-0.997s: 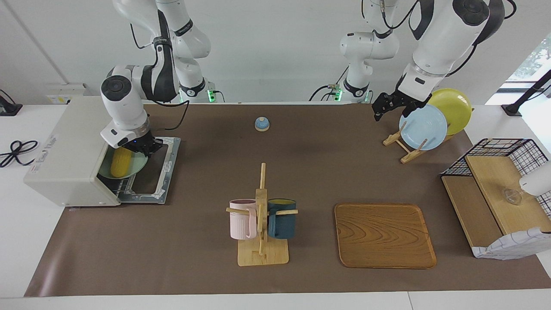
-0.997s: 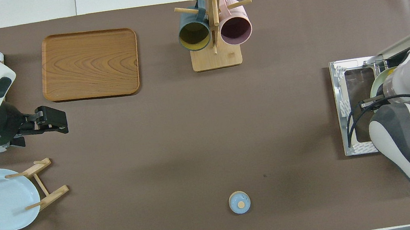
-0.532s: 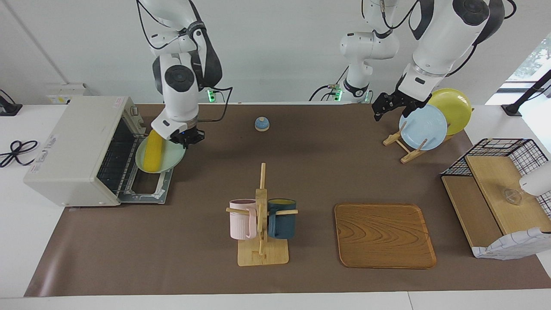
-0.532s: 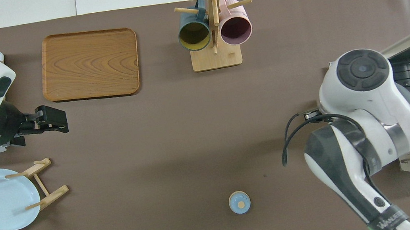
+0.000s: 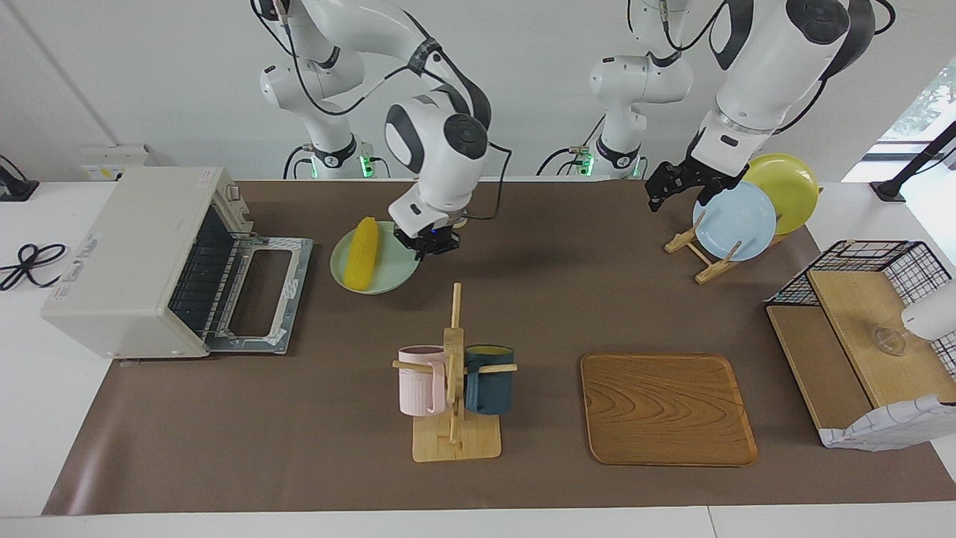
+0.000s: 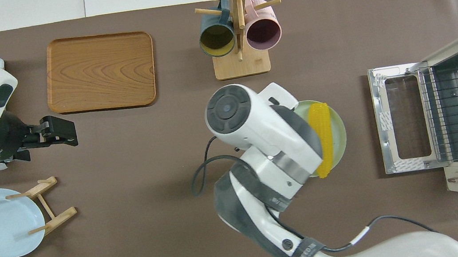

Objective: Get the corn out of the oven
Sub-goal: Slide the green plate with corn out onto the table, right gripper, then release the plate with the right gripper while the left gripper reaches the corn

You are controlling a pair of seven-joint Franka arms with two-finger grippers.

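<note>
Corn (image 5: 364, 252) lies lengthwise on a pale green plate (image 5: 388, 273) that the right claw (image 5: 431, 245) pinches by its rim, fingers closed on the edge, carrying it above the table (image 5: 523, 314) between the oven (image 5: 127, 258) and the mug rack (image 5: 453, 373). The oven stands at the right arm's end of the table with its door (image 5: 261, 291) folded down flat and its wire rack showing. The left claw (image 5: 667, 183) waits, fingers apart and empty, over the table beside the light blue plate (image 5: 736, 220).
</note>
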